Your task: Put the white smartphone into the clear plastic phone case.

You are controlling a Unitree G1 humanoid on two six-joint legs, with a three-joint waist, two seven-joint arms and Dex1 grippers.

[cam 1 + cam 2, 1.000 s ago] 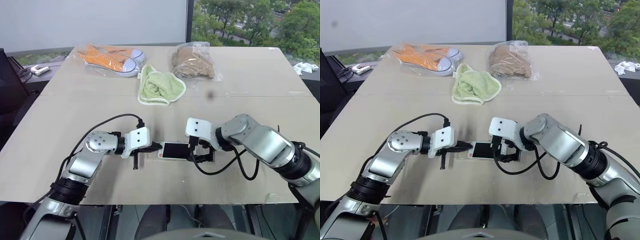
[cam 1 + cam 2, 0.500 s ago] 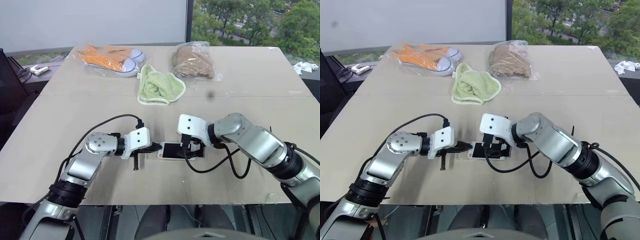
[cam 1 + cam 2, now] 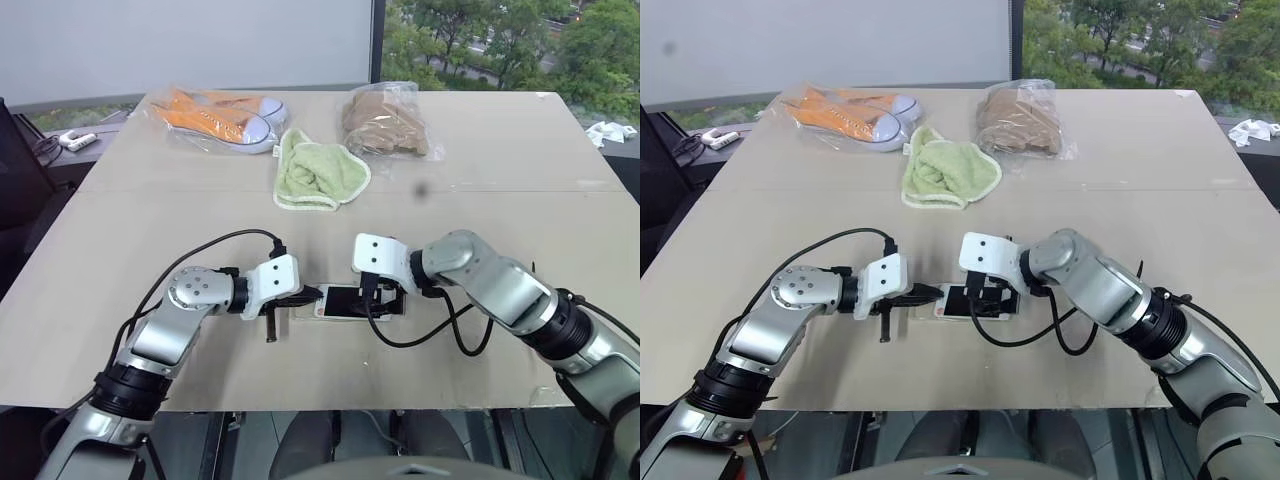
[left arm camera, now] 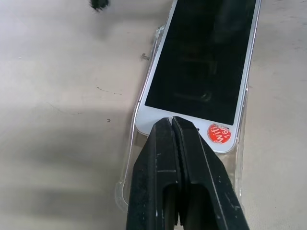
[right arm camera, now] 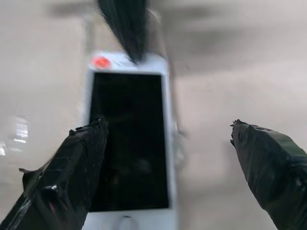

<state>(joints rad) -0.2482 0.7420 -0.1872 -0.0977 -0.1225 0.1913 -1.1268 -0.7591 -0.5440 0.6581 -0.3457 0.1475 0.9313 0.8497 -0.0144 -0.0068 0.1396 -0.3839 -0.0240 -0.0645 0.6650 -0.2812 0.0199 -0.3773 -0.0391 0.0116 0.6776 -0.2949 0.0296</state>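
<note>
- The white smartphone (image 4: 201, 62) with a glossy black screen lies face up on the beige table (image 3: 150, 210), resting over the thin clear plastic phone case (image 4: 132, 163), which juts past its end.
- A round red sticker (image 4: 220, 133) on the phone's white bezel reads "WiFi" and "16G".
- The left gripper (image 4: 172, 125), its black fingers pressed together, touches the bezel beside the sticker.
- The right gripper (image 5: 165, 163) hangs over the phone, fingers spread wide and holding nothing.
</note>
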